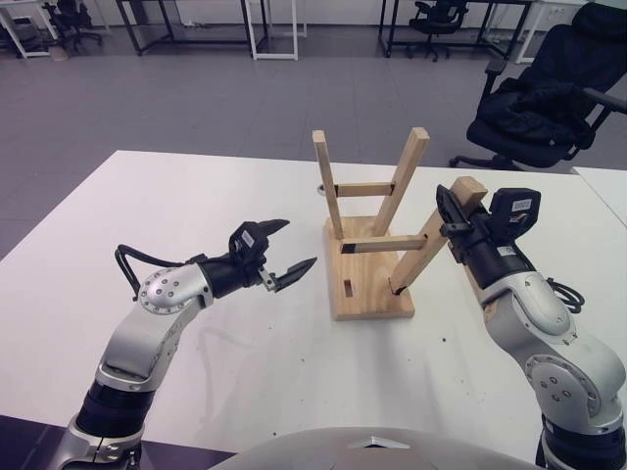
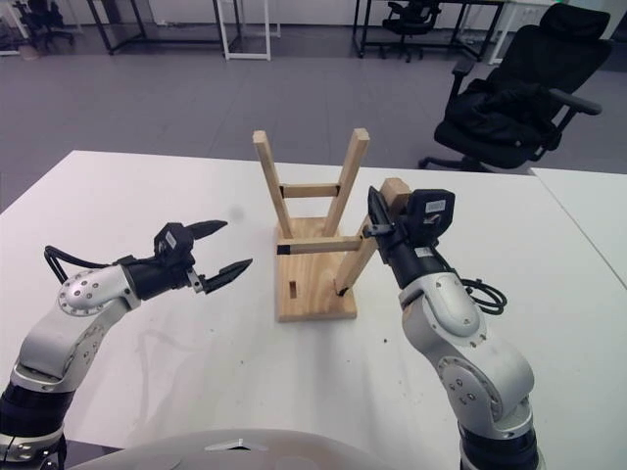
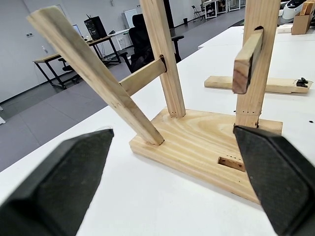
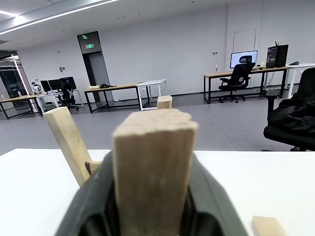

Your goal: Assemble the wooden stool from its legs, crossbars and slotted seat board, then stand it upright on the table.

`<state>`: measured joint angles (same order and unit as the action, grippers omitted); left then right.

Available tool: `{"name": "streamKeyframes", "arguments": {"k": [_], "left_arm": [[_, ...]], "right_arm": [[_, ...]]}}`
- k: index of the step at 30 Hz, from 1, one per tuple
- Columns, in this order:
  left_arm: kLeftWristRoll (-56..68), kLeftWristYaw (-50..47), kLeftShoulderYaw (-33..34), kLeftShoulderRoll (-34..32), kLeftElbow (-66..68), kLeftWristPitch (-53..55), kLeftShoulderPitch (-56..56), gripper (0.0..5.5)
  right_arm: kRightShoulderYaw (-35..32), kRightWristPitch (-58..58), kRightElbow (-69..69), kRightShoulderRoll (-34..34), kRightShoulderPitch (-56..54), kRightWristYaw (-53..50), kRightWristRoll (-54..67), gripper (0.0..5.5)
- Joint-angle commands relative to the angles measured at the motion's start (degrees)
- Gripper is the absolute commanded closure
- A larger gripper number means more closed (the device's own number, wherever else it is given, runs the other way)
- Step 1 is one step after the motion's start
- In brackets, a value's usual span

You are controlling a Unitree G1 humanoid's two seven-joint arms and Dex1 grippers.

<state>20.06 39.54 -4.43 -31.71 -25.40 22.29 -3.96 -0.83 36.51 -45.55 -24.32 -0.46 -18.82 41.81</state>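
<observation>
Seat board (image 1: 372, 294) lies upside down mid-frame so the slots face up, right gripper (image 1: 453, 223) is clamped on the tilted leg (image 1: 419, 253), probably to seat it, and left gripper (image 1: 301, 243) hovers wide open centre-left.

My left arm (image 1: 147, 328) & right arm (image 1: 549, 338): silver-grey rounded shells w/ small screws, black forearms. Black cable (image 1: 124, 262) loops by elbow. Black w/ white stickers: left tool (image 1: 299, 243), right tool (image 1: 453, 217).

Pale bare-wood stool (image 1: 370, 257), matt white table (image 1: 196, 196)
</observation>
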Motion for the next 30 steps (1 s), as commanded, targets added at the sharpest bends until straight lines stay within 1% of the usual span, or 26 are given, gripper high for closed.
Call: {"name": "streamKeyframes", "arguments": {"k": [1, 3, 5, 6, 8, 12, 15, 17, 18, 21, 25, 30], "left_arm": [[-0.69, 0.07, -0.48, -0.32, -1.14, 0.28, -1.46, 1.01], [-0.83, -0.01, -0.54, -0.48, -1.62, 0.56, -2.02, 1.01], [-0.79, -0.21, -0.59, -0.38, -2.08, 0.8, -2.27, 1.01], [-0.8, -0.27, -0.58, -0.33, -2.16, 0.8, -2.26, 1.01], [-0.8, -0.54, -0.38, -0.19, -2.36, 0.7, -1.99, 1.01], [0.92, -2.71, 1.68, 2.17, -1.88, 0.81, -2.96, 1.01], [1.07, -3.47, 2.41, 2.86, -1.65, 0.85, -3.36, 1.01], [1.26, -3.84, 2.55, 3.27, -1.78, 1.09, -3.62, 1.01], [1.23, -3.97, 2.51, 3.43, -1.89, 1.19, -3.69, 1.01], [1.1, -4.0, 2.46, 3.63, -2.28, 1.6, -3.96, 1.01], [0.98, -4.04, 2.46, 3.6, -2.55, 1.89, -4.2, 1.01], [0.39, -5.11, 1.89, 3.85, -4.15, 2.75, -4.23, 1.01]], "right_arm": [[8.0, 9.83, 11.34, -4.26, 10.91, 2.04, -8.36, 4.43], [8.47, 9.64, 11.11, -3.85, 10.86, 2.24, -10.03, 4.43], [6.09, 8.41, 11.78, -0.98, 11.01, 2.29, -9.1, 4.43], [5.08, 7.04, 12.8, -0.76, 11.56, 3.14, -9.5, 4.43], [3.71, 3.05, 16.18, -1.29, 13.76, 6.16, -11.02, 4.43], [-0.08, -11.53, 22.58, 3.11, 19.38, 14.56, -9.65, 4.43], [-1.31, -14.35, 22.3, 4.02, 20.67, 15.65, -9.72, 4.43], [-2.7, -10.26, 21.68, 4.53, 20.22, 13.26, -7.33, 4.42], [-2.19, -7.56, 21.18, 3.46, 19.62, 12.37, -7.89, 4.42], [3.76, 0.57, 17.76, -2.06, 16.64, 10.63, -12.52, 4.42], [8.72, 7.38, 14.68, -6.02, 12.86, 8.69, -13.25, 4.42], [10.3, 10.57, 19.82, -2.2, 12.38, 6.65, -10.6, 4.44]]}}
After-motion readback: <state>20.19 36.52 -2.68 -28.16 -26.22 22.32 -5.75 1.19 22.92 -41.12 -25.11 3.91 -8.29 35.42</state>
